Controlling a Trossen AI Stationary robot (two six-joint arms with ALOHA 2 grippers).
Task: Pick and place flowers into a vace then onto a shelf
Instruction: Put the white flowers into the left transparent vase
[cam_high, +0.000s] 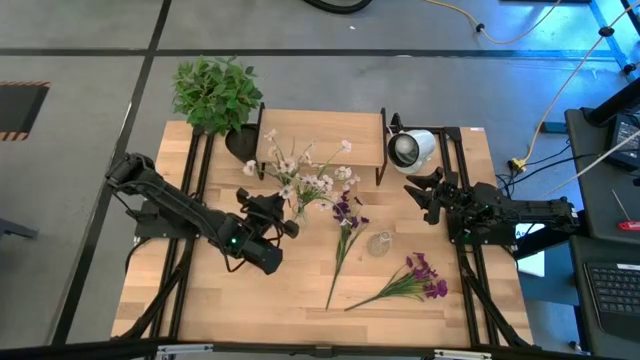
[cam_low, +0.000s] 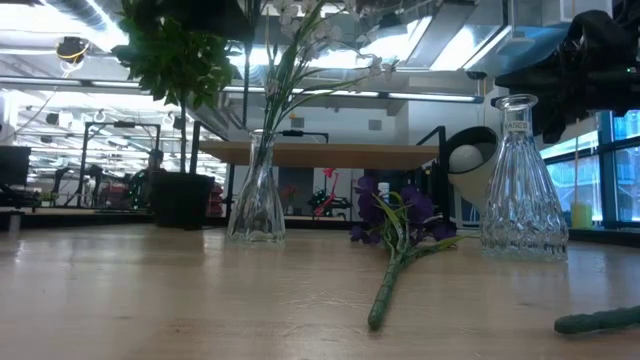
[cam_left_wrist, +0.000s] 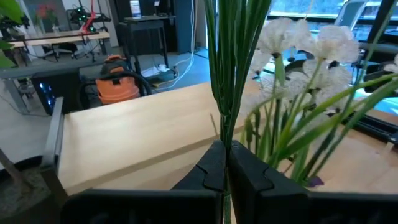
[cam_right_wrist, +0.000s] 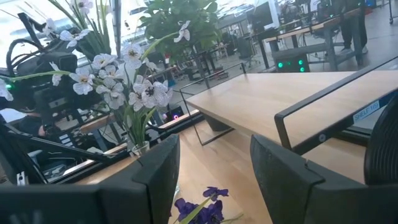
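Note:
White-pink flowers (cam_high: 303, 178) stand in a clear glass vase (cam_low: 257, 203) on the table in front of the shelf (cam_high: 320, 135). My left gripper (cam_high: 288, 217) is shut on their green stems just above the vase. Two purple flowers lie flat on the table, one in the middle (cam_high: 346, 222), one nearer the front right (cam_high: 412, 280). A second, empty glass vase (cam_high: 380, 243) stands between them. My right gripper (cam_high: 424, 190) is open and hangs above the table, right of the shelf, touching nothing. My left gripper pinches the bundle of green stems (cam_left_wrist: 225, 134) between its two fingers (cam_left_wrist: 208, 171), low on the stems, below the blossoms. The fingers come in roughly level from the table's left, lying across the stems. The stems stand upright, with their lower ends in the vase (cam_low: 257, 203).
A bushy potted plant (cam_high: 215, 93) stands at the far left corner beside the shelf. A white round lamp-like object (cam_high: 412, 149) lies right of the shelf. Black frame rails (cam_high: 195, 190) run along both table sides. The shelf top (cam_right_wrist: 280, 99) is bare wood.

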